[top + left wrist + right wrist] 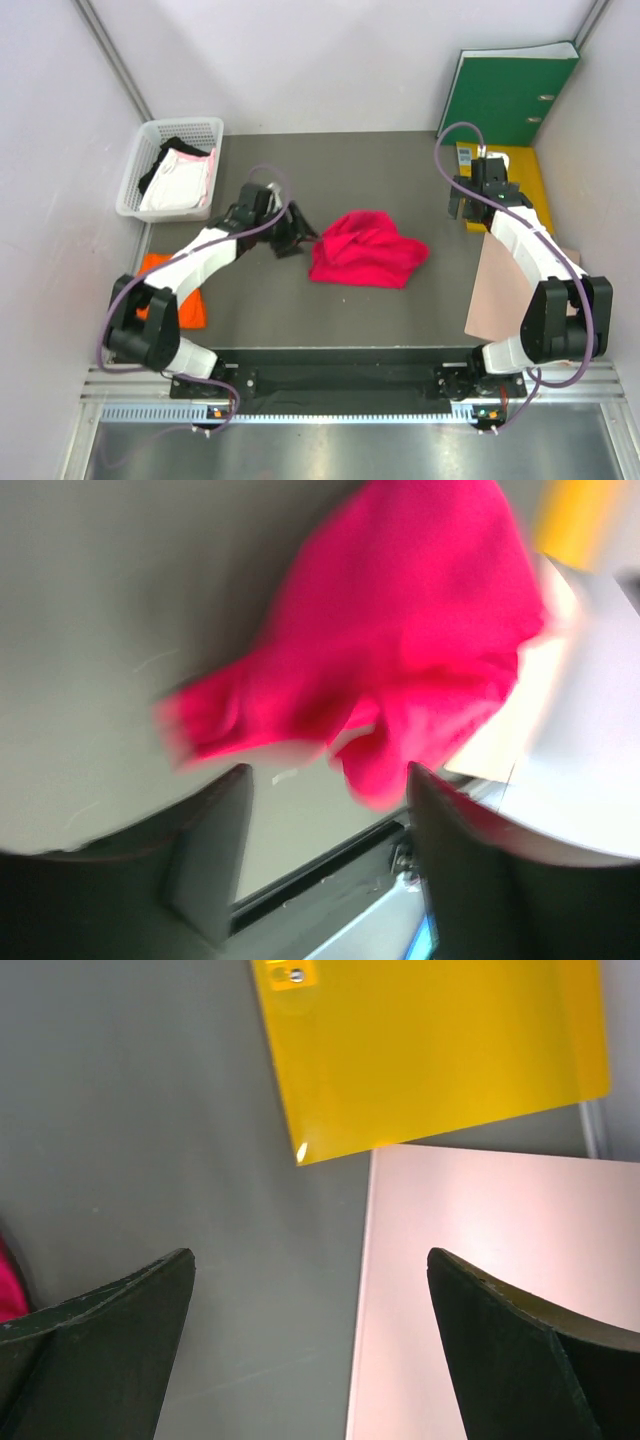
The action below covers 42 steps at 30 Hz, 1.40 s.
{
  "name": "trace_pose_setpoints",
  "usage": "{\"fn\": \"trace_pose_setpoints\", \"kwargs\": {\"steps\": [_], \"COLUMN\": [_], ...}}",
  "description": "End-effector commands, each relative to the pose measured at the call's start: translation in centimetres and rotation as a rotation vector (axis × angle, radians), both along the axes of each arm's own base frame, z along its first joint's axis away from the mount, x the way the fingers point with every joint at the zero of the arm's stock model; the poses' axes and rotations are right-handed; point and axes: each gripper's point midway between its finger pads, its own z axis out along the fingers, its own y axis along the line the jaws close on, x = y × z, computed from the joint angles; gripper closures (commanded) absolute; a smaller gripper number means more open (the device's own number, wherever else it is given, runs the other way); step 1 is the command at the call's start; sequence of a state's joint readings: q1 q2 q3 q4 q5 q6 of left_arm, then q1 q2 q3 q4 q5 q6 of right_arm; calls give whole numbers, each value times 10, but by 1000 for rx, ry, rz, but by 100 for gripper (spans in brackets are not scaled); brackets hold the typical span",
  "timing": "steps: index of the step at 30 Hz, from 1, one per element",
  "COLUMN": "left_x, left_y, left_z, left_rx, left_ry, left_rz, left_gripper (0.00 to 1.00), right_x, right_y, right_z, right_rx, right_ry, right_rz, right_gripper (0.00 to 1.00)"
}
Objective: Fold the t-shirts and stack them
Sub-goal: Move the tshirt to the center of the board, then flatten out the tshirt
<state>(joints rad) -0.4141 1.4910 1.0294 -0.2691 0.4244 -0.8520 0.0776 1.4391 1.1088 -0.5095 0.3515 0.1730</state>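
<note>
The red shirt (365,250) lay in a crumpled heap near the middle of the table (380,165). It was not folded. The left claw (293,238) was just beside the shirt's left edge, well above the table. The left arm reached out long from its base and leaned in toward the shirt. In the left wrist view the picture was blurry, but the two fingers (215,850) stood apart. The red shirt (400,650) sat just past their tips, and they gripped nothing.

The orange shirt (190,305) lay at the left side of the table, partly hidden under the left arm. A white basket (135,195) in the far left corner held a whitish-pink shirt (180,180) and a black one (158,165).

The right arm stretched along the right side, well apart from the red shirt. The right claw (480,210) was spread wide and held nothing (310,1270). Below it lay the yellow folder (430,1050) and the tan sheet (500,1290), touching. A green binder (510,95) leaned on the back wall.
</note>
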Motion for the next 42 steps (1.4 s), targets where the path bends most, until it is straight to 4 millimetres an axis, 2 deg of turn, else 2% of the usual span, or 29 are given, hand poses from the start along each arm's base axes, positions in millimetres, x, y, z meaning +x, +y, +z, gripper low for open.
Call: {"fn": "trace_pose_setpoints", "kwargs": {"steps": [1,2,5,6,8,9,12,14,16,18,22,23,24,31,35,36,38,41,42], "left_x": [-37,-36,-30,-19,-10,-7,6,6,15,20,24,21,20,4,1,0,1,3,4], "left_y": [75,85,86,81,73,63,35,22,11,-2,-18,-24,-27,-39,-39,-38,-36,-33,-32], "left_z": [-38,-37,-5,12,31,45,38,29,20,9,-11,-11,-20,-44,-52,-54,-58,-59,-59], "left_rx": [172,205,187,154,128,97,100,138,159,185,250,267,291,355,373,379,397,428,436], "left_ry": [163,143,0,-81,-166,-198,-185,-161,-143,-124,-110,-107,-96,-43,-32,-30,-20,-18,-20], "left_rz": [210,239,229,223,182,137,8,-59,-102,-132,-181,-201,-218,-260,-266,-268,-268,-264,-262], "left_gripper": [21,1,1,1,1,1,1,1,1,1,1,1,1,18,36,44,51,72,79], "right_x": [4,2,-6,-9,-13,-14,-15,-15,-15,-14,-15,-16,-17,-25,-28,-29,-32,-34,-32], "right_y": [21,25,38,41,48,52,75,94,110,119,132,133,134,141,158,163,166,168,169], "right_z": [11,11,3,1,-4,-5,-4,-3,-3,-3,-10,-13,-15,-49,-66,-67,-80,-91,-90], "right_rx": [86,92,105,106,115,123,174,211,231,256,309,316,324,364,445,467,480,481,480], "right_ry": [-54,-56,-41,-33,-18,-15,-18,-19,-10,-4,20,33,43,186,244,256,304,355,354], "right_rz": [65,80,120,128,146,155,226,283,320,326,338,332,332,302,329,341,339,337,336], "right_gripper": [0,0,0,0,0,0,0,0,0,0,0,0,0,2,18,22,30,63,92]}}
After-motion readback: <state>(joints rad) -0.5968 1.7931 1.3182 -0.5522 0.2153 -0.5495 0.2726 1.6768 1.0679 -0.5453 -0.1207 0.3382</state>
